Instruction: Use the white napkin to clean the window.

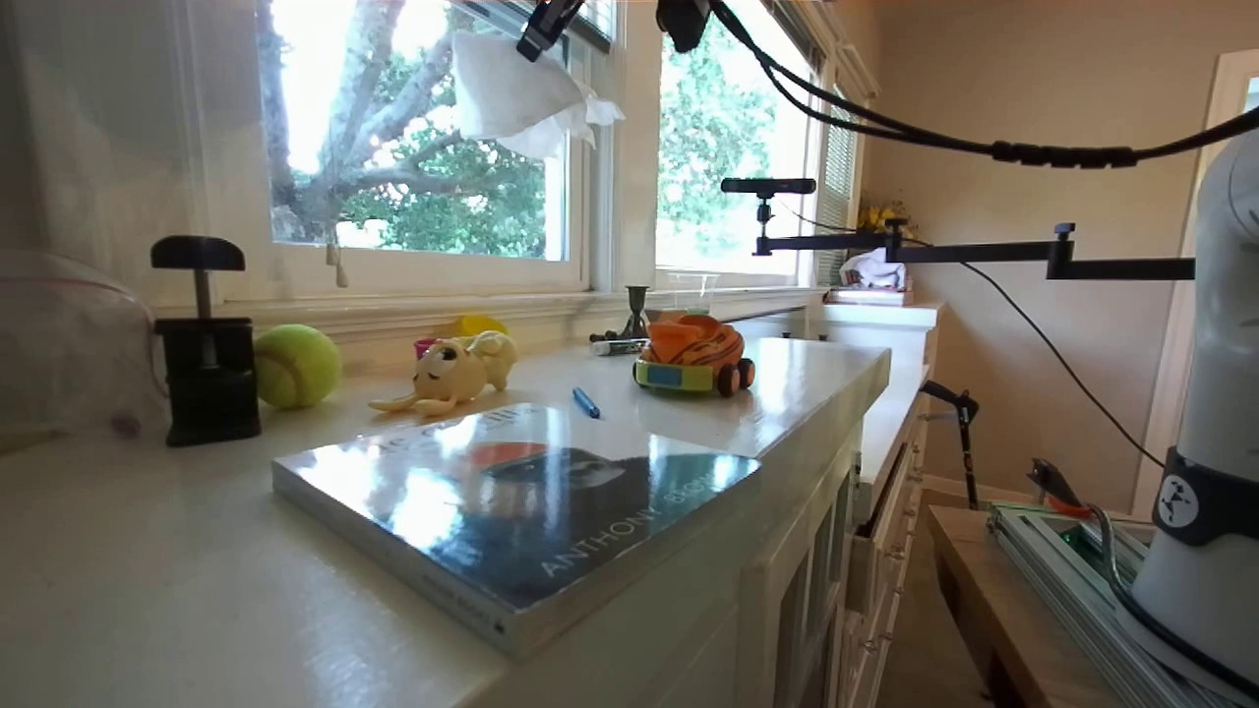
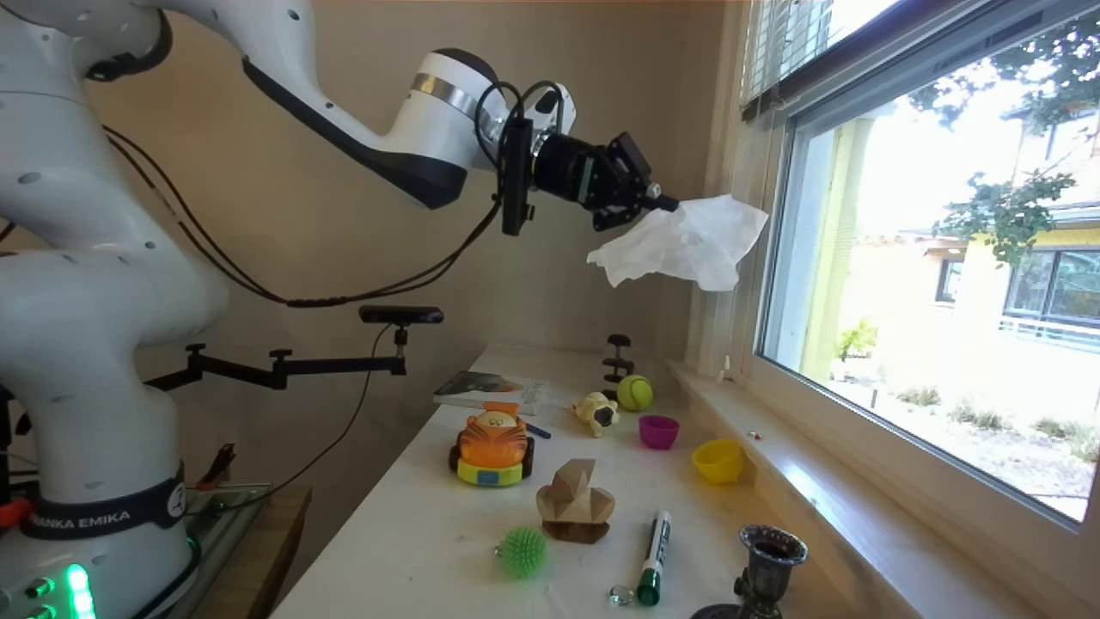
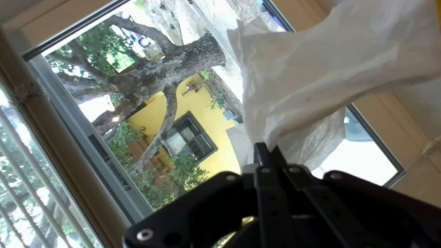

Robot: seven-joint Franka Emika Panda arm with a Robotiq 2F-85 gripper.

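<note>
The white napkin (image 1: 507,93) (image 2: 700,241) hangs thin and wrinkled from my gripper (image 1: 534,41) (image 2: 665,203). It is in the air, well above the counter. In the wrist view my fingertips (image 3: 268,153) are shut on an edge of the napkin (image 3: 303,75), which spreads up and to the right. The window (image 1: 393,187) (image 2: 911,292) shows leaves and branches in a white frame. In the wrist view its pane (image 3: 186,100) lies behind the napkin and is partly covered by it. I cannot tell whether the napkin touches the glass.
On the counter (image 2: 412,524) are a tiger toy car (image 2: 492,443), a book (image 1: 511,492), a tennis ball (image 1: 297,366), a yellow cup (image 2: 718,461) and a candle holder (image 2: 769,559). Blinds (image 3: 27,179) hang beside the pane. A camera (image 2: 401,315) stands on a bracket. Cables hang from the arm.
</note>
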